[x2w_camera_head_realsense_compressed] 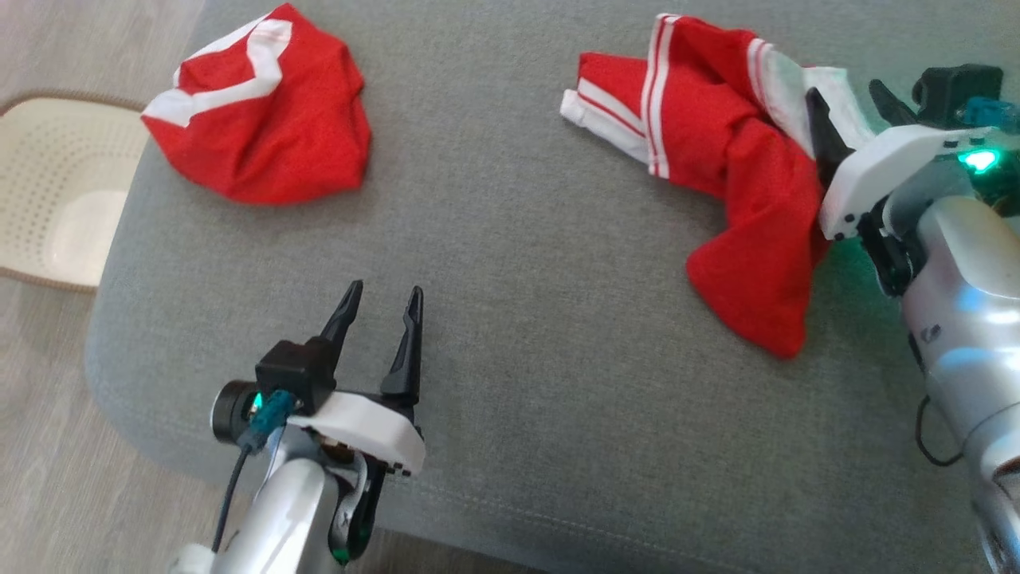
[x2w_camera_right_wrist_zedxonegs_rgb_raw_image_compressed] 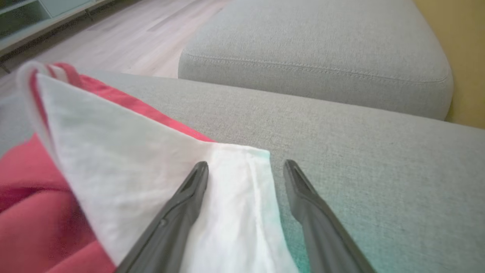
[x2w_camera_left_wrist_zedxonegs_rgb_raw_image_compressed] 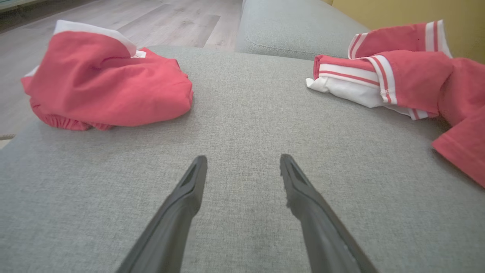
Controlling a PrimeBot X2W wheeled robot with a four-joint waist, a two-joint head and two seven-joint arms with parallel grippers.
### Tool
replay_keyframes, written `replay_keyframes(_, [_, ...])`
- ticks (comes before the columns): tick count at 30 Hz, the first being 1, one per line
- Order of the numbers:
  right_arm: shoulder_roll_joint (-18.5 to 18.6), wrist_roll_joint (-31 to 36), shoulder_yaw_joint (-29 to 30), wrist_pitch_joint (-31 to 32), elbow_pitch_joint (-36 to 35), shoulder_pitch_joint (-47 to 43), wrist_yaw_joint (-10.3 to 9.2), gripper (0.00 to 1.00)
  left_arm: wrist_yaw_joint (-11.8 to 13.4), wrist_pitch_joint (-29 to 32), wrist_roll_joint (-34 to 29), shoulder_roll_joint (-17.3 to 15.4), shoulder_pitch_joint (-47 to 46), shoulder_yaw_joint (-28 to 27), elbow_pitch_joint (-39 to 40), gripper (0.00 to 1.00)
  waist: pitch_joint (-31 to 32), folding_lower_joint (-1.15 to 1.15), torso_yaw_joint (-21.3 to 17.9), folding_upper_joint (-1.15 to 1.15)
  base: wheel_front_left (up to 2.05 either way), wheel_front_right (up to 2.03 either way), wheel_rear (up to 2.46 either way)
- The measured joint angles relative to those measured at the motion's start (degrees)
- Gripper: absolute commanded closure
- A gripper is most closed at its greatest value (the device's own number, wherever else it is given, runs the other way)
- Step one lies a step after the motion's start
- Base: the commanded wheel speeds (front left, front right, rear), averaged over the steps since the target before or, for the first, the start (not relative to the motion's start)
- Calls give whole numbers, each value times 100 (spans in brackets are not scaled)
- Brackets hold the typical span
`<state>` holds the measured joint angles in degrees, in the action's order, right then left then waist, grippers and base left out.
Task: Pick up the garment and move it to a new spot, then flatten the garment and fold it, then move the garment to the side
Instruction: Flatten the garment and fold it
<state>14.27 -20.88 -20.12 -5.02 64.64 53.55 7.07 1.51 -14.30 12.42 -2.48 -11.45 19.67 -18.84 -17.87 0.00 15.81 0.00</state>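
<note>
A crumpled red garment (x2w_camera_head_realsense_compressed: 717, 135) with white stripes and a white panel lies at the right of the grey cushion (x2w_camera_head_realsense_compressed: 518, 319). My right gripper (x2w_camera_head_realsense_compressed: 853, 112) stands open at its right edge. In the right wrist view the gripper (x2w_camera_right_wrist_zedxonegs_rgb_raw_image_compressed: 246, 165) straddles the edge of the white panel (x2w_camera_right_wrist_zedxonegs_rgb_raw_image_compressed: 132, 163), one finger over the cloth and the other over bare cushion. A second red and white garment (x2w_camera_head_realsense_compressed: 271, 127) lies bunched at the far left. My left gripper (x2w_camera_head_realsense_compressed: 385, 291) hovers open over bare cushion near the front edge, and from its wrist (x2w_camera_left_wrist_zedxonegs_rgb_raw_image_compressed: 243, 158) I see one garment (x2w_camera_left_wrist_zedxonegs_rgb_raw_image_compressed: 106, 87) on the left and the other (x2w_camera_left_wrist_zedxonegs_rgb_raw_image_compressed: 413, 76) on the right.
A white perforated object (x2w_camera_head_realsense_compressed: 56, 199) sits on the wooden floor (x2w_camera_head_realsense_compressed: 48, 48) off the cushion's left edge. Another grey cushion (x2w_camera_right_wrist_zedxonegs_rgb_raw_image_compressed: 314, 49) adjoins the far side, with a yellow wall (x2w_camera_right_wrist_zedxonegs_rgb_raw_image_compressed: 466, 57) beyond. Bare cushion spans the stretch between the two garments.
</note>
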Motion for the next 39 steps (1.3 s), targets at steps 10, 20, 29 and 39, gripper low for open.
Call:
replay_keyframes(10, [33, -142, -292, -127, 401, 116, 0, 43, 52, 0, 85, 9, -87, 7, 37, 0, -227, 0, 156, 0, 0, 0, 0])
replay_keyframes(20, [63, -277, -588, -632, 419, 244, 0, 100, 52, 0, 143, 10, -88, 24, 34, 0, -210, 0, 11, 0, 0, 0, 0])
replay_keyframes(29, [118, -369, -571, -913, 53, 354, 0, 100, 49, 0, 143, 9, -85, 11, -14, 0, -24, 0, -170, 0, 0, 0, 0])
replay_keyframes(39, [458, -250, 154, -936, -1014, 447, 0, 74, 41, 0, 143, 8, -17, 10, -152, 0, 488, 0, -450, 0, 0, 0, 0])
